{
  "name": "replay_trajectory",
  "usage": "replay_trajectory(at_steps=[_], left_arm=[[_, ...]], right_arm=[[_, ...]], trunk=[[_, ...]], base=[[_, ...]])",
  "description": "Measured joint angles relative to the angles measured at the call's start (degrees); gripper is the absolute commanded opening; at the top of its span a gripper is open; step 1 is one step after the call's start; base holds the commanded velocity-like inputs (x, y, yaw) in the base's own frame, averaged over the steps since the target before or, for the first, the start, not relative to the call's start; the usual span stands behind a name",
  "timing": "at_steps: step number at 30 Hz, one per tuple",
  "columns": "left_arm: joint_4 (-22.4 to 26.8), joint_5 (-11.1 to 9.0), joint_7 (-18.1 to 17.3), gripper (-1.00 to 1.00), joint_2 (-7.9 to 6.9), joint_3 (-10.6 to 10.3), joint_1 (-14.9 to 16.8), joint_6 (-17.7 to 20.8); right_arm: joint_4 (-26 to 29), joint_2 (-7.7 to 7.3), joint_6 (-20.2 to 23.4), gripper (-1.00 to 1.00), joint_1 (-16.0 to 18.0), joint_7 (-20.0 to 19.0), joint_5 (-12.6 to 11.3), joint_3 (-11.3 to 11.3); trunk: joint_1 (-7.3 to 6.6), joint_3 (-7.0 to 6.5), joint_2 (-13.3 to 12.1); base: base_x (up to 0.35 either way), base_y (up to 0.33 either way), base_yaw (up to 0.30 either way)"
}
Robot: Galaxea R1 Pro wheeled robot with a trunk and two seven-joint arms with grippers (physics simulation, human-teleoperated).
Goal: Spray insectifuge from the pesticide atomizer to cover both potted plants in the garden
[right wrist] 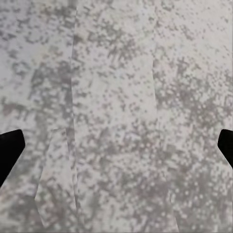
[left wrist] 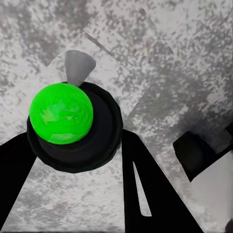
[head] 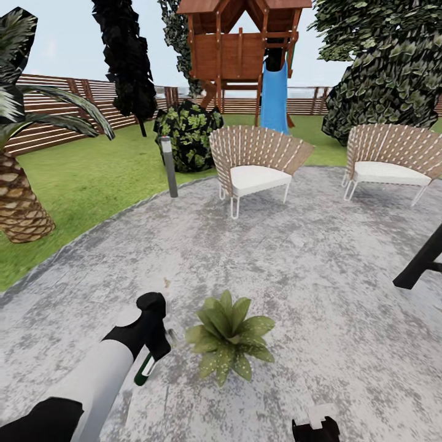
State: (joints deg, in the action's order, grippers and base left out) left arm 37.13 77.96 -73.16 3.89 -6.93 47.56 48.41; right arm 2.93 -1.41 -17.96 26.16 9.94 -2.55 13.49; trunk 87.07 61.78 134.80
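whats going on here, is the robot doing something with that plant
The robot stands on the stone patio in a garden. Its left hand is shut on the pesticide atomizer, a slim dark green bottle, held low just beside a potted plant with speckled leaves. In the left wrist view the bottle sits between the fingers. The right hand is open over bare paving. A grey cone of spray is visible.

Backyard garden: lawn (head: 92,178), fence (head: 55,104), playhouse (head: 242,49).

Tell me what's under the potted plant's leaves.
Grey stone patio shows all around the plant. Its leaves cover the pot and the ground beneath, so neither can be seen.
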Motion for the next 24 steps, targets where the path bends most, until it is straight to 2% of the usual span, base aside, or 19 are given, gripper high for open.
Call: replay_trajectory(at_steps=[5,9,12,14,19,24], left_arm=[[-0.04,-0.04,0.10,-1.00,0.00,0.09,-1.55,0.07],[-0.06,-0.12,0.09,-1.00,0.08,0.14,-1.77,0.07],[-0.12,-0.16,0.12,-1.00,0.14,0.15,-1.89,0.04],[-0.85,-0.08,0.35,-1.00,0.30,0.16,-3.34,0.07],[-1.26,-0.73,3.58,-1.00,0.09,0.34,-7.39,-0.16],[-0.44,-0.91,3.57,-1.00,0.11,0.69,-7.85,-0.13]], right_arm=[[0.01,-0.07,0.00,1.00,-0.02,0.01,0.00,-0.02],[-0.02,-0.06,0.00,1.00,0.00,0.01,0.00,-0.01],[-0.01,-0.07,-0.03,1.00,0.00,0.03,0.00,-0.04],[-0.01,-0.08,-0.05,1.00,0.00,0.03,0.00,-0.05],[-0.01,-0.08,-0.03,1.00,0.01,0.03,0.00,0.00],[-0.03,-0.07,-0.03,1.00,0.01,0.03,0.00,0.00]], trunk=[[-0.01,0.00,0.00],[-0.02,0.00,0.00],[-0.01,0.00,0.00],[0.00,0.00,0.00],[0.00,0.00,0.00],[0.00,0.00,0.00]], base=[[0.117,0.299,-0.271],[0.211,0.243,-0.059],[0.097,0.054,-0.004],[0.018,0.010,-0.001],[0.002,0.001,0.000],[0.000,0.000,0.000]])
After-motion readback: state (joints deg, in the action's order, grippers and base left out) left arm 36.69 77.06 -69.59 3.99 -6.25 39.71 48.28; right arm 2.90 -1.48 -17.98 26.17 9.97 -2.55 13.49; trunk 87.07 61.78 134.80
